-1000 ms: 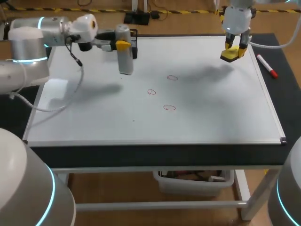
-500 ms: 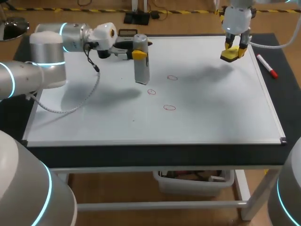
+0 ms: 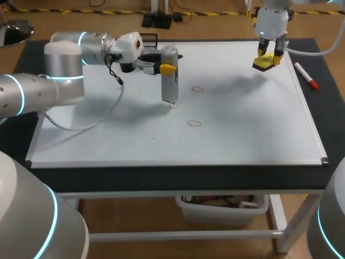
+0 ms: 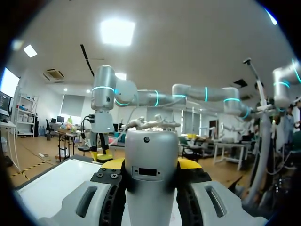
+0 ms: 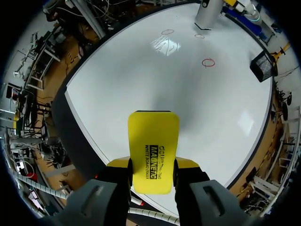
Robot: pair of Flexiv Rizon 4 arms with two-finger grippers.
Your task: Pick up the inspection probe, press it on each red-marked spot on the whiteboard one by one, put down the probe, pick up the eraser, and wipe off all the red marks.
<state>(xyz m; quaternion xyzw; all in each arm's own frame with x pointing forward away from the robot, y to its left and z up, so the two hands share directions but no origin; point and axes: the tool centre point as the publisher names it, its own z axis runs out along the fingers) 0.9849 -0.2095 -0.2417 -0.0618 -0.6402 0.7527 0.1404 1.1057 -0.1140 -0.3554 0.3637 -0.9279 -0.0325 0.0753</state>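
Probe [image 3: 170, 86], smooth grey cylinder (upright)

— What stood in your way mid-board?
— The upright probe [image 3: 170, 75], tip at a red mark [image 3: 173, 106], with the left arm [image 3: 64, 54] behind it across the far-left corner. The eraser [image 3: 264, 63] hung over the far right.
— Open room?
— You had bare whiteboard [image 3: 242, 143] along the near side.

The silver-grey probe [image 3: 169, 75] stands upright in the left gripper [image 3: 167, 62], lower end right at one of three little red ovals [image 3: 194, 123] mid-way across the whiteboard [image 3: 242, 135]. The yellow eraser [image 3: 264, 62] is pinched in the right gripper [image 3: 269, 56], up over the board's far right corner.
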